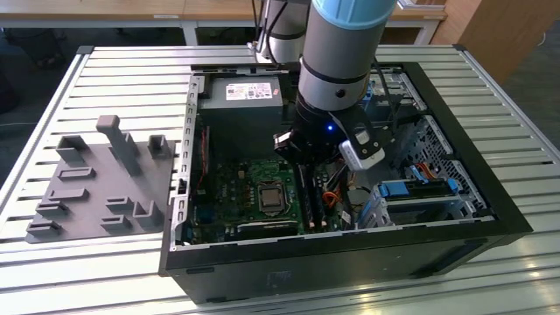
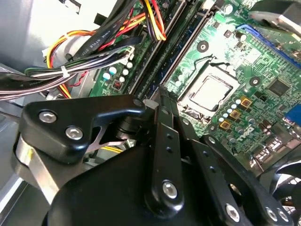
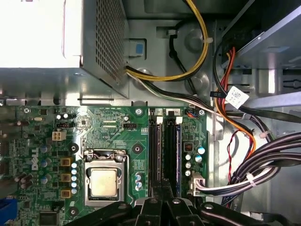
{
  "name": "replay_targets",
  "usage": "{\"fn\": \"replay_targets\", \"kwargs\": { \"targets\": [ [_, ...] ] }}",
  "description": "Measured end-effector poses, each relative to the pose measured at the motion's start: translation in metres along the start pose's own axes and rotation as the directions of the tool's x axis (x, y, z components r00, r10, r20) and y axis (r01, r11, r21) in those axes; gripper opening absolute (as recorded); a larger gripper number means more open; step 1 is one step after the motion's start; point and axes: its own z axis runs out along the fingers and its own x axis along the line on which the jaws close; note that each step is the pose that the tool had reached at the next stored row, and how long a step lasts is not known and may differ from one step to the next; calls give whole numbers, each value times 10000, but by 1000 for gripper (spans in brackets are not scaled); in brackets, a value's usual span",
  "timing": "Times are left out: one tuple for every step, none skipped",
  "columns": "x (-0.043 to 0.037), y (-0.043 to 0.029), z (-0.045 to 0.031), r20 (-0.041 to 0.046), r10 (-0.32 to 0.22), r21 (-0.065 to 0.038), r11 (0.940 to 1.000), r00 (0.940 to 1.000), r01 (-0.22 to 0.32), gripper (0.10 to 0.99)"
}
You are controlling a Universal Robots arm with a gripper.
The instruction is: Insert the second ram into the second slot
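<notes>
In the first wrist view a long blue ram stick (image 3: pixel 178 155) stands in the RAM slots (image 3: pixel 164 150), on the side away from the CPU socket (image 3: pixel 104 181). My gripper (image 3: pixel 167 186) is shut. Its black fingers are pressed together, with the tips down over the slots just beside that stick. I cannot tell whether they touch it. In the second wrist view the gripper (image 2: pixel 160 96) points at the same slots (image 2: pixel 164 66). The exterior view has the arm reaching into the open computer case, with the gripper (image 1: pixel 305 164) above the slots (image 1: pixel 315 203).
Bundled cables (image 3: pixel 254 169) run close beside the slots. The power supply (image 1: pixel 249 98) sits at the back of the case (image 1: pixel 490 197), and a blue drive bay (image 1: pixel 420 193) is at the exterior view's right. A grey holder fixture (image 1: pixel 96 184) lies on the table left of the case.
</notes>
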Motion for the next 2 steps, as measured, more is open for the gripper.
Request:
{"fn": "replay_targets", "kwargs": {
  "targets": [
    [0, 0, -1, -1, 0, 2, 10000, 10000, 0, 106],
    [0, 0, -1, -1, 0, 2, 10000, 10000, 0, 106]
  ]
}}
